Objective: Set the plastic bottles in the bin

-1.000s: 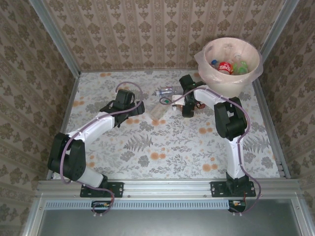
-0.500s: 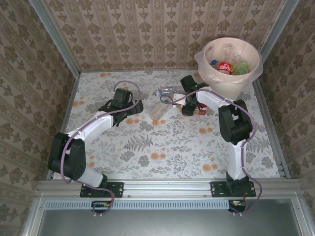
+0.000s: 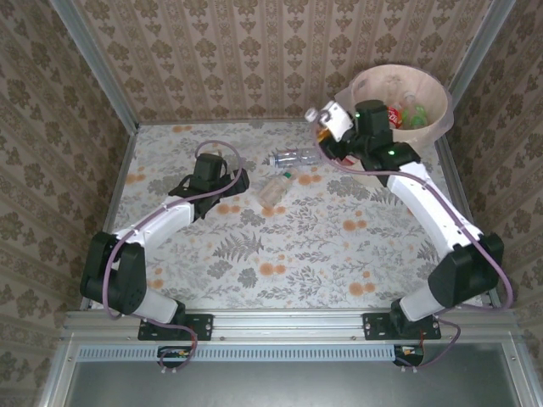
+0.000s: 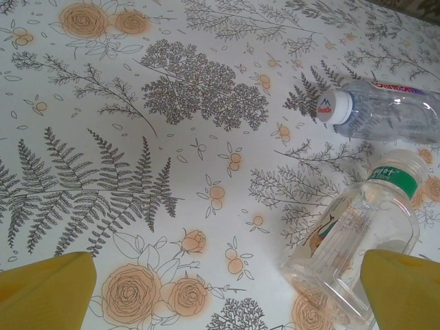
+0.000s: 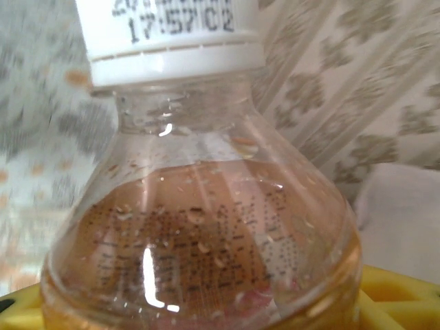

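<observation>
Clamping a white-capped bottle [image 5: 199,227], right gripper [image 3: 333,129] beside bin [image 3: 441,95], left gripper [image 3: 240,179] spread wide near green-capped bottle [image 4: 350,234]

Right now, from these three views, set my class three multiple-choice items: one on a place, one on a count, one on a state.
1. Where does the bin stand? A near left corner; B far right corner of the table; C between the arm bases.
2. How many bottles lie on the table? A none; B five; C two.
3. What is the right gripper doing? A gripping a white-capped bottle in the air; B lying open on the table; C hanging empty.
Key: 1 B, it stands by the far right walls. 2 C, the blue-marked-cap bottle and the green-banded bottle lie there. 3 A, the wrist view has that bottle between the yellow fingers.
</observation>
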